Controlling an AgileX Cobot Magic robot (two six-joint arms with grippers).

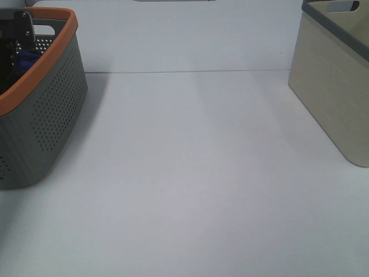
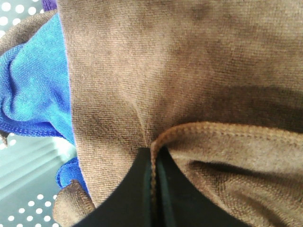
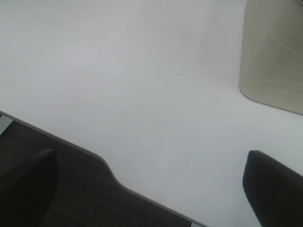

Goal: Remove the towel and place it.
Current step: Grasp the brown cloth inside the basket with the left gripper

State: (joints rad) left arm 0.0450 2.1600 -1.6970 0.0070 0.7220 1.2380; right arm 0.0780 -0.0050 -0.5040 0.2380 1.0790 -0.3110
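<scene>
Between the left fingers (image 2: 135,194) sits the towel (image 2: 165,71), pinched.

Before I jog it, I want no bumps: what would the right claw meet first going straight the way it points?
Probably the white table top, near its edge; nothing shows between it and the open right claw. The beige bin sits off that line. Depth is unclear.

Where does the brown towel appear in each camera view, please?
Exterior high: not visible.
Left wrist: the towel fills most of the picture, hem pinched by the left gripper.
Right wrist: not in it.
Shared landmark: the blue cloth, left wrist; also in exterior high's grey basket.
</scene>
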